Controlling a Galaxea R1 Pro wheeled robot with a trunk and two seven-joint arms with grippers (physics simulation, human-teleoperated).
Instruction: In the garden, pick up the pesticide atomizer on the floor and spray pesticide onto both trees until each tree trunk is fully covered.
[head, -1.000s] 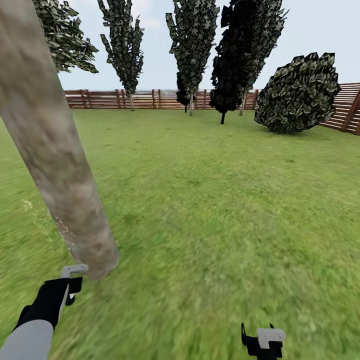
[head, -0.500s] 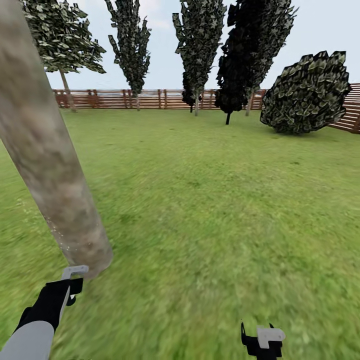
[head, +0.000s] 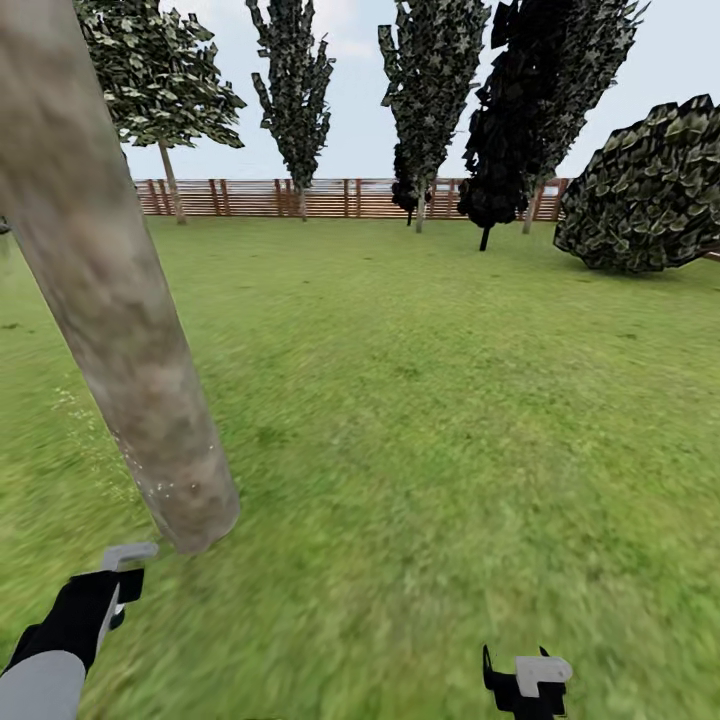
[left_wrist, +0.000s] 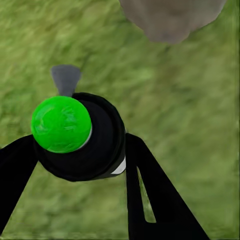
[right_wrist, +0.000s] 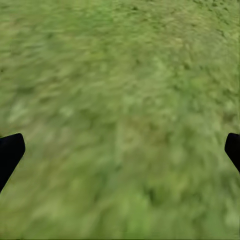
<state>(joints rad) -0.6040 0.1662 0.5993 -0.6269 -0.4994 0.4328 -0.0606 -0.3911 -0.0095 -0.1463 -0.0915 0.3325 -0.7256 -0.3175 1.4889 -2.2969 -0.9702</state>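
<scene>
Pesticide atomizer (left_wrist: 75, 135) sat clamped in the left gripper (head: 115, 580), lower left of frame, below the tree trunk (head: 120, 310). The view had swung left and the gripper dropped back slightly; white pesticide (head: 175, 487) specks dotted the base, so coverage looked partial. The right gripper (head: 528, 680) jaws stood wide, empty.

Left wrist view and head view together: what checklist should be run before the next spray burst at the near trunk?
1. Slim black atomizer with green cap held in left gripper: ok.
2. Thick mottled grey-brown tree trunk close ahead of that gripper: ok.
3. White pesticide specks on trunk's lower part: ok.
4. Full trunk coverage: not ok, upper part looks bare.
5. Right gripper open over blurry green grass: ok.
</scene>
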